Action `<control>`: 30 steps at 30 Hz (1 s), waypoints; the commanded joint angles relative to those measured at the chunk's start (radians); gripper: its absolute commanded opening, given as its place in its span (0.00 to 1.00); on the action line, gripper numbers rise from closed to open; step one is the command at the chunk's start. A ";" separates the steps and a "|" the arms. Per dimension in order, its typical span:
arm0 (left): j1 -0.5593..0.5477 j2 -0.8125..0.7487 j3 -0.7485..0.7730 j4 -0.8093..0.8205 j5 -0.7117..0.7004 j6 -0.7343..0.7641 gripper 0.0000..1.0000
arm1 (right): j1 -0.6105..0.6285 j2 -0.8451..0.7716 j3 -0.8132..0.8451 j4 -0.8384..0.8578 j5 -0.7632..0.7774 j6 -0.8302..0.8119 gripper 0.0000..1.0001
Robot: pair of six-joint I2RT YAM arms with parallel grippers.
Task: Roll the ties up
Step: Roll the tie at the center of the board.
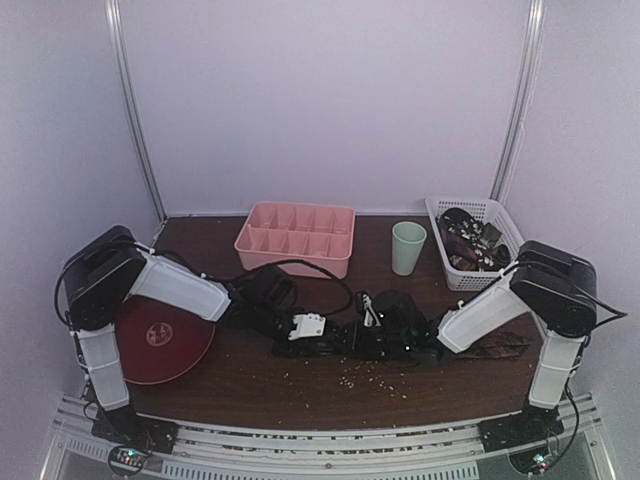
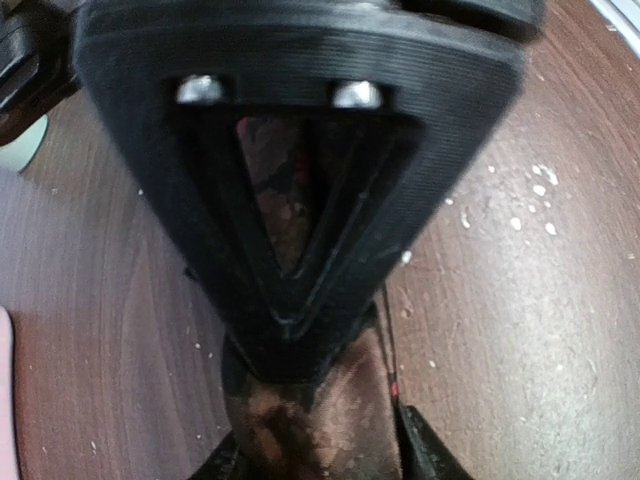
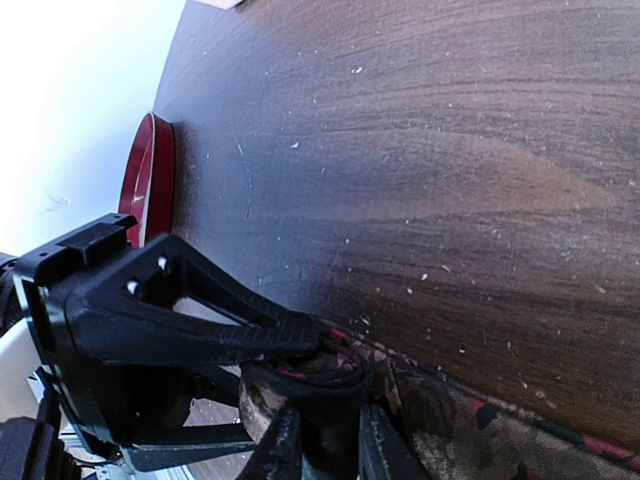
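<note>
the patterned tie is pinched at its coiled end by the closed-down right gripper and, opposite it, the left gripper likewise; mid-roll is judged, another tight turn being needed.

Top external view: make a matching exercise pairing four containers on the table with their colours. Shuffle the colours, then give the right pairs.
Things:
1. cup
2. basket
3. plate
4. divider tray

Colours:
A. pink
B. white
C. mint green
D. dark red

Pairs: 1-C, 2-B, 3-D, 4-A
</note>
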 commanded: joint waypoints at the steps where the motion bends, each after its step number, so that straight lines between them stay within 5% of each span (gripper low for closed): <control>1: -0.008 -0.037 -0.012 0.027 -0.066 -0.015 0.51 | 0.003 0.006 -0.005 0.017 0.005 0.000 0.20; 7: -0.008 -0.174 -0.062 0.042 -0.166 -0.154 0.60 | 0.003 0.021 0.008 -0.007 0.022 -0.010 0.20; 15: 0.001 -0.318 -0.102 -0.030 -0.324 -0.548 0.56 | 0.020 0.050 0.039 -0.012 0.019 0.007 0.20; 23: 0.015 -0.353 -0.155 -0.023 -0.369 -0.808 0.12 | 0.030 0.065 0.076 -0.063 0.054 -0.017 0.19; 30: 0.015 -0.310 -0.208 0.026 -0.340 -0.947 0.00 | 0.029 0.047 0.063 -0.108 0.089 -0.040 0.23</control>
